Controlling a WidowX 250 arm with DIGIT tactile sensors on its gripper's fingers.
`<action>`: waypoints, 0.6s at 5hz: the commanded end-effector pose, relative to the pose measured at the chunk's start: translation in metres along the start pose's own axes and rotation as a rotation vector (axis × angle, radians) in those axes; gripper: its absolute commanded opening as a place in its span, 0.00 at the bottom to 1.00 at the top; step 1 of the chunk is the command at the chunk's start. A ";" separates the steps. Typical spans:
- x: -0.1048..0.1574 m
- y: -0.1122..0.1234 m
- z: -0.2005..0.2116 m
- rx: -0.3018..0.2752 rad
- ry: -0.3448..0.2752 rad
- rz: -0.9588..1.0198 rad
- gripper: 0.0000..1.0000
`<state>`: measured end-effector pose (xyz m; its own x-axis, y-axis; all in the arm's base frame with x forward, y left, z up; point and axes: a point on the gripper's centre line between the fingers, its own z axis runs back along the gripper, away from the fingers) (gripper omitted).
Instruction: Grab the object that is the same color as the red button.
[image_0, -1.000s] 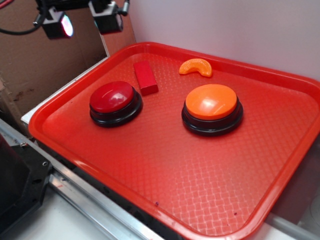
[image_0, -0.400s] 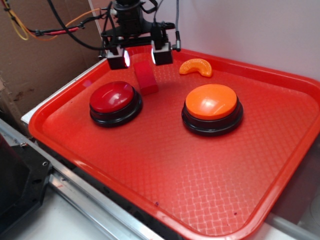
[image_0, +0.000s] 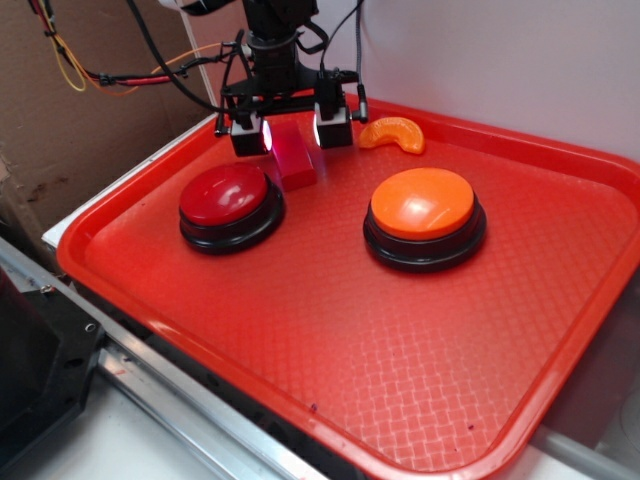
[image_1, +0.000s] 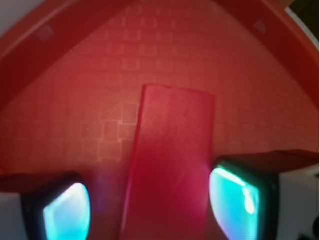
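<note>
**Claw spread over the red block**

Exterior view: the red tray (image_0: 300, 330) carries everything, and the red button (image_0: 231, 205) serves as the landmark. The red block (image_0: 296, 158) lies flat on the tray just behind and to the right of the red button, close to its black base; whether the two touch cannot be told. The claw (image_0: 292, 133) hangs over the far end of the block, its two fingers spread, one finger (image_0: 247, 135) behind the button on the block's left and the other (image_0: 333, 127) on the block's right. The near end of the block shows between them. To the right of the red button, well apart from it, sits the orange button (image_0: 424, 215). The orange segment piece (image_0: 392, 134) lies farther back than the red button and beyond the claw's right finger.

Wrist view: the block (image_1: 172, 165) runs lengthwise up the middle of the picture, flat on the tray's textured floor (image_1: 150, 50). A glowing pad (image_1: 65, 212) stands off its left side with a gap of tray floor between them; the other pad (image_1: 232, 200) sits right at its right edge, contact unclear. The fingers are apart, not clamped.
</note>
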<state>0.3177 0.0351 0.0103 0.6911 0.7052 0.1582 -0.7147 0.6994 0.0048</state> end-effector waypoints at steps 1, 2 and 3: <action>0.007 0.012 0.000 -0.043 0.010 0.006 0.39; 0.007 0.015 0.006 -0.050 0.027 -0.041 0.00; 0.000 0.010 0.030 -0.047 0.015 -0.148 0.00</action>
<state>0.2989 0.0326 0.0179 0.7917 0.6071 0.0684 -0.6095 0.7925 0.0211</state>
